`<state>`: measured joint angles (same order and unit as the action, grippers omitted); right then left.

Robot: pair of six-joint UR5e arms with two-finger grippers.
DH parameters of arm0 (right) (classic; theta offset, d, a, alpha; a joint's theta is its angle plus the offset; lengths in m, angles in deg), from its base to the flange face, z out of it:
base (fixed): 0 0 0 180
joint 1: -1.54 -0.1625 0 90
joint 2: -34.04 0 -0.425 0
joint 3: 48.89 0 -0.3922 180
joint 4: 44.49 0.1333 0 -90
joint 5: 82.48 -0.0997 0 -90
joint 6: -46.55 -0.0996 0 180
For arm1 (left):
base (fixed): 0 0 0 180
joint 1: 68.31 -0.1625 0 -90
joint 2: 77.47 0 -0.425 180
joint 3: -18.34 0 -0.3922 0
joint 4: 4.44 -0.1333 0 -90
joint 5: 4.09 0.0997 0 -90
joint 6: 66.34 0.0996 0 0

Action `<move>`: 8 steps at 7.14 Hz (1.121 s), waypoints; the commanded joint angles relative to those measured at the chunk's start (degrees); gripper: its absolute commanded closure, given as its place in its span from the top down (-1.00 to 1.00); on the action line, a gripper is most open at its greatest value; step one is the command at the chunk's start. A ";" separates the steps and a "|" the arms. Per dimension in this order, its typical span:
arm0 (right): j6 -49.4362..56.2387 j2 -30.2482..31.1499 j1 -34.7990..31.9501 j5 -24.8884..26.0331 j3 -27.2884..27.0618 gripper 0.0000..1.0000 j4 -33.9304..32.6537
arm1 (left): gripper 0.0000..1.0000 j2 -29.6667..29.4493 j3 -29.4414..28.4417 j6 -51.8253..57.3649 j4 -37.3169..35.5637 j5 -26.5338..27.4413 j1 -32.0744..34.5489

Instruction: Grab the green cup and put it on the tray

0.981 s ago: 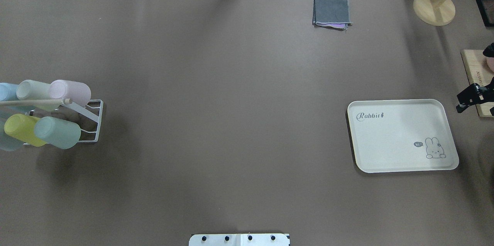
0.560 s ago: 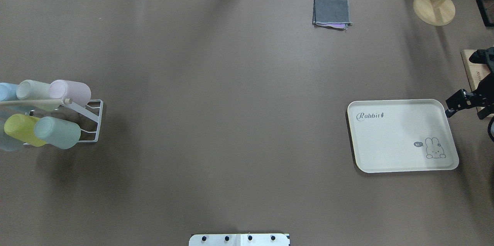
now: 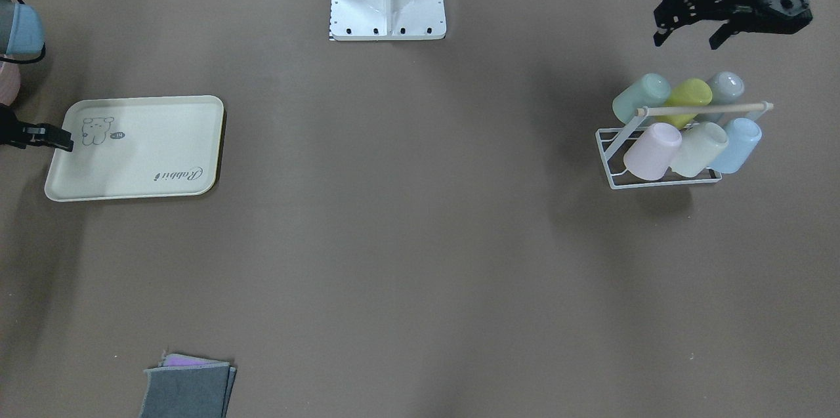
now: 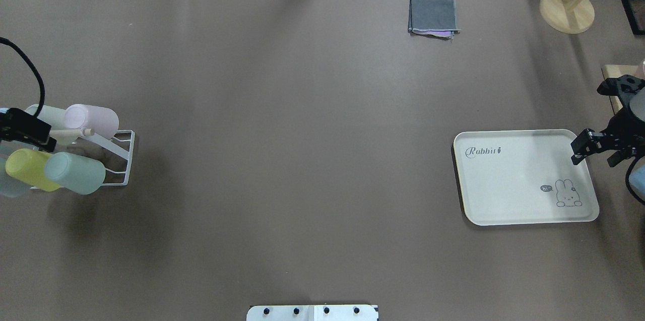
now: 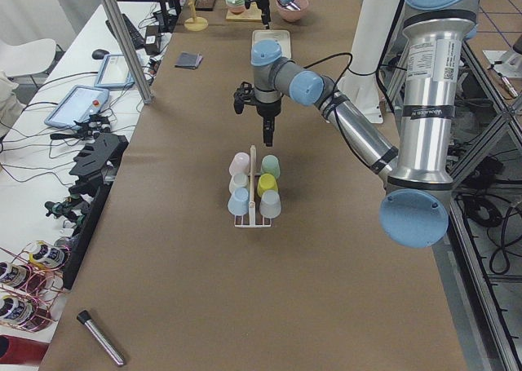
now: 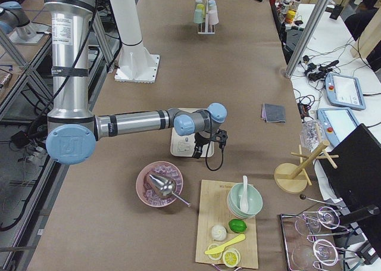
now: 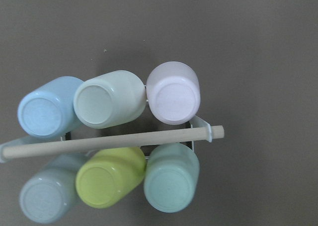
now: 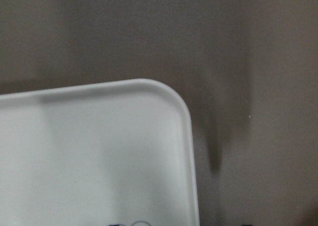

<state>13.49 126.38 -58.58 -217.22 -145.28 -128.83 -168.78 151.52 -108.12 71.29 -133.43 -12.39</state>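
Nothing is done yet: the green cup point(image 4: 75, 173) lies untouched in the near row of the wire rack point(image 4: 130, 157), beside the yellow-green cup point(image 4: 27, 169). Our left tool point(image 3: 687, 39) hovers above, jaws apart, empty. Across the counter point(image 4: 302, 134) our right tool point(image 4: 593, 158), jaws apart too, hangs by the far corner of the cupless tray point(image 4: 504, 190).
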 commanded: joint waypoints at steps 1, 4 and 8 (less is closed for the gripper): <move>-0.17 0.29 0.88 0.00 0.15 0.42 0.84 | 0.98 -0.46 1.03 -12.13 5.11 5.81 -11.04; -0.16 0.56 1.93 0.00 1.47 0.29 2.77 | 0.97 -3.08 2.61 -22.35 4.95 21.18 -29.31; -0.16 1.70 2.29 -0.18 2.17 -0.08 4.27 | 0.97 -3.71 3.14 -23.70 4.51 32.28 -42.88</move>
<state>13.37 127.76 -56.33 -217.36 -143.16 -124.66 -172.46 154.38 -131.99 75.88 -104.31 -51.36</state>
